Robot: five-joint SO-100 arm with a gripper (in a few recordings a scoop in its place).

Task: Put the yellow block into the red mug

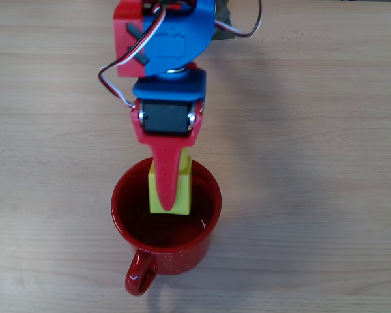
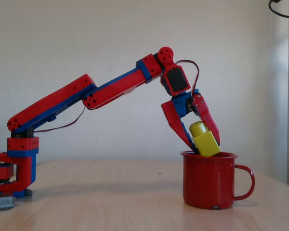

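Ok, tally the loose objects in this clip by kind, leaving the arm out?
Small bright yellow plastic toy brick, gripped in the end effector over the mug: 1
Large glossy red enamel-style mug with loop handle: 1
Total: 2

The mug (image 2: 209, 180) is glossy red enamel with faint white speckles, darker inside. Just above its rim, the block (image 2: 203, 139) is smooth, bright yellow plastic. The gripper (image 2: 203, 144) clasping it is matt red plastic. Under the mug, the table (image 1: 313, 130) is pale, matt wood grain.
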